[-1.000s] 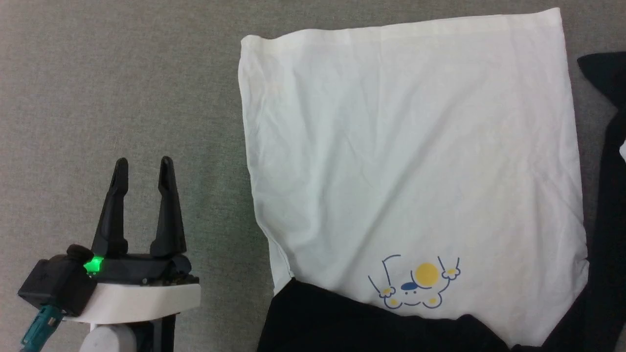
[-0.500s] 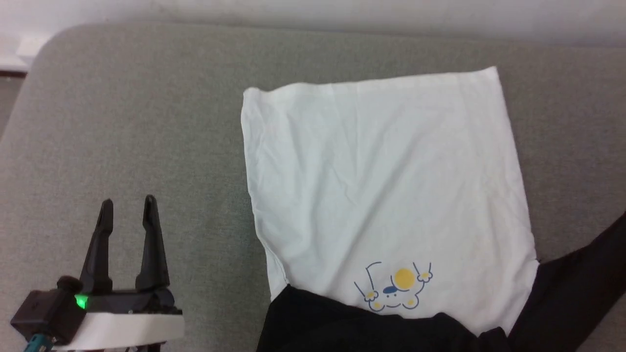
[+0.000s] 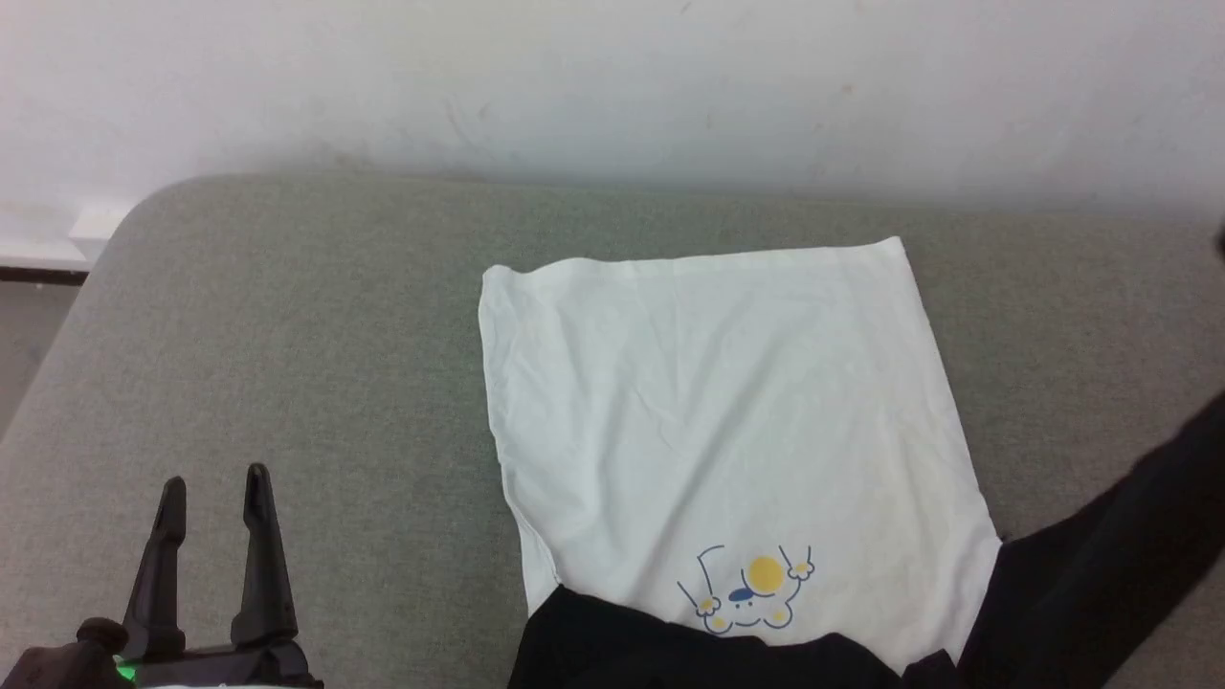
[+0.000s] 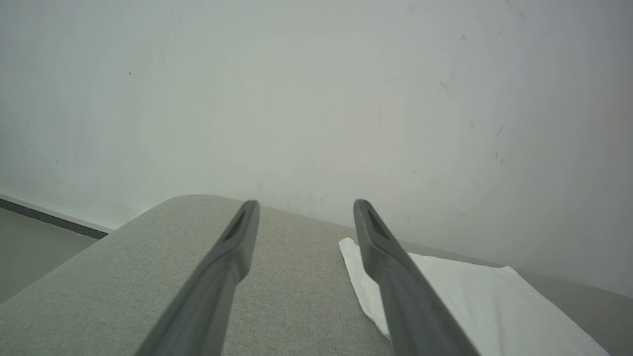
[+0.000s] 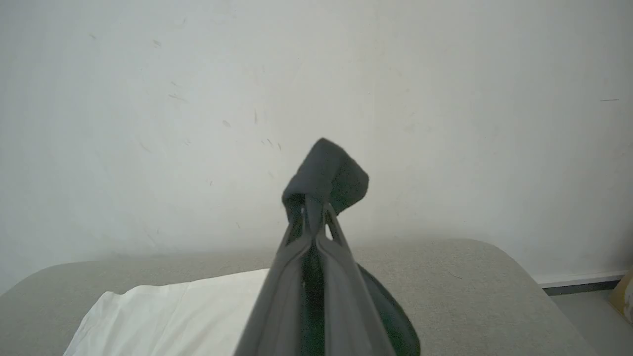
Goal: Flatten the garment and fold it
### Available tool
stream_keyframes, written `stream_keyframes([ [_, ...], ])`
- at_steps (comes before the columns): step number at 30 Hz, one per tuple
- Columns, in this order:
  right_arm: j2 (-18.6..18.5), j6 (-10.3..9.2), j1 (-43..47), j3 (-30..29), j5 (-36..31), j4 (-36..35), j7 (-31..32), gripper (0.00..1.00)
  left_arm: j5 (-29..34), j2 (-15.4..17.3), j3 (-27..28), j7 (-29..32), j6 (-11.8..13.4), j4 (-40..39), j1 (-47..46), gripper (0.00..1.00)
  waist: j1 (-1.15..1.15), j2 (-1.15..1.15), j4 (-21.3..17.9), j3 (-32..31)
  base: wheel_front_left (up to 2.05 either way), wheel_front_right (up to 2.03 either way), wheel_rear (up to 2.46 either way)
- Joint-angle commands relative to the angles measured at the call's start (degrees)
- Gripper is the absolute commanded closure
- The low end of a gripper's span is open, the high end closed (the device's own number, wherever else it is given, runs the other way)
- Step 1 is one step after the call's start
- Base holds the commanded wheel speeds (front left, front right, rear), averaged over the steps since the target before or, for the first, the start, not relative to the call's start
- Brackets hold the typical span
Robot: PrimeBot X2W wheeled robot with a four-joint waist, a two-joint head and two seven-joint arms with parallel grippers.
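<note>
The garment point(image 3: 727, 421) lies on a grey cushion, its white body spread flat with the yellow-and-blue print point(image 3: 751, 588) near the front. A black part covers the body's front edge. One black sleeve point(image 3: 1101, 574) rises off to the right, lifted. In the right wrist view my right gripper point(image 5: 314, 210) is shut on that black sleeve cloth point(image 5: 329, 173), a tuft sticking out past the fingertips. My left gripper point(image 3: 212, 483) stands open over bare cushion left of the shirt, nothing between its fingers; the left wrist view shows it point(image 4: 304, 207) beside the white hem point(image 4: 445, 291).
The grey cushion point(image 3: 287, 316) has rounded corners and ends against a white wall point(image 3: 612, 86) at the back. Floor and a dark baseboard point(image 4: 49, 217) lie beyond the cushion's left edge. Wide bare cushion surrounds the shirt on the left and back.
The head camera has tilted up, so the wall came into view and everything sits lower. The black sleeve at the right now stretches up and away from the shirt.
</note>
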Motion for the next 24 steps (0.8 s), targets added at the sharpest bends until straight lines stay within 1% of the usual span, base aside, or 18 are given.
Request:
stream_keyframes([
  [1, 0.37, -0.04, 0.89, 2.95, 0.28, -0.93, 0.36, 1.00, -0.39, 0.37, 0.40, 0.21, 0.36, -0.50, 0.82, 0.00, 0.01, 0.00, -0.42, -1.67, 0.00, 0.00, 0.00],
  [6, 0.78, -0.04, 1.92, 14.62, 0.32, -0.63, 0.90, 1.00, -0.41, 0.45, 0.05, 0.76, 0.59, -1.37, 0.99, 0.00, 0.01, 0.00, 0.15, -2.06, 0.00, 0.00, 0.00],
  [9, 1.00, -0.04, 2.51, 21.76, -0.54, 0.98, 0.51, 1.00, -0.36, 0.45, -0.55, 1.04, 0.51, -1.58, 0.67, 0.00, 0.01, 0.00, 1.06, -2.07, 0.00, 0.00, 0.00],
  [13, 1.17, -0.04, 3.62, 29.80, -1.47, 4.03, -0.62, 1.00, -0.43, 0.40, -1.05, 1.10, 0.44, -1.65, 0.34, 0.00, 0.01, 0.00, 2.57, -1.64, 0.00, 0.00, 0.00],
  [16, 1.20, -0.04, 4.66, 35.27, -2.47, 6.70, -1.76, 1.00, -0.47, 0.35, -1.36, 1.13, 0.44, -1.51, 0.16, 0.00, 0.01, 0.00, 3.74, -1.31, 0.00, 0.00, 0.00],
  [17, 1.20, -0.04, 4.66, 35.27, -2.47, 6.70, -1.76, 1.00, -0.47, 0.35, -1.36, 1.13, 0.44, -1.51, 0.16, 0.00, 0.01, 0.00, 3.74, -1.31, 0.00, 0.00, 0.00],
  [24, 0.39, -0.04, 6.70, 46.64, -3.88, 13.17, -2.94, 1.00, -0.70, 0.08, -1.77, 0.94, 0.61, -1.19, -0.01, 0.00, 0.01, 0.00, 5.96, -0.77, 0.00, 0.00, 0.00],
])
